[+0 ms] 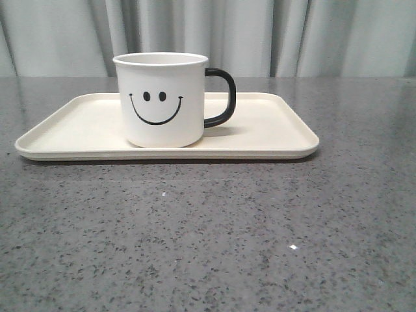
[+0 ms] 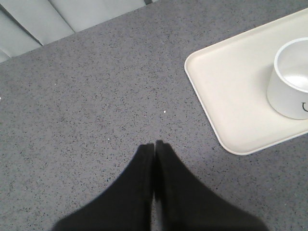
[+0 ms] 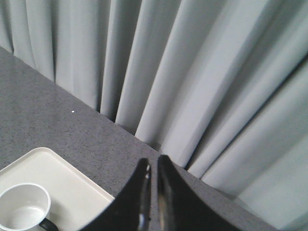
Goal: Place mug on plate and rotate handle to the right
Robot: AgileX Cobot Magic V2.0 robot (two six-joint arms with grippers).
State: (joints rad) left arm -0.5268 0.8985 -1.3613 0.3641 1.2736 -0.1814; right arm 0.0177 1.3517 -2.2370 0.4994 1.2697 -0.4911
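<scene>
- The mug [image 1: 162, 101] stands upright on the plate [image 1: 273, 130], a little left of the plate's middle, smiley facing the front camera.
- The handle [image 1: 221, 97] already points to the robot's right, along the plate's long axis; by my judgement both steps look done.
- The left gripper [image 2: 154, 144] hovers over bare table [image 2: 96, 96], fingers pressed together, holding nothing; the plate's corner lies near it.
- The right gripper [image 3: 153, 166] is likewise closed and empty, raised beyond the plate's far corner, toward the curtain [image 3: 192, 72].
- Neither arm touches the mug; only retreat seems left.

Before me lies a speckled grey stone table [image 1: 208, 234]; pale grey pleated curtains [image 1: 312, 36] hang along its far edge.
</scene>
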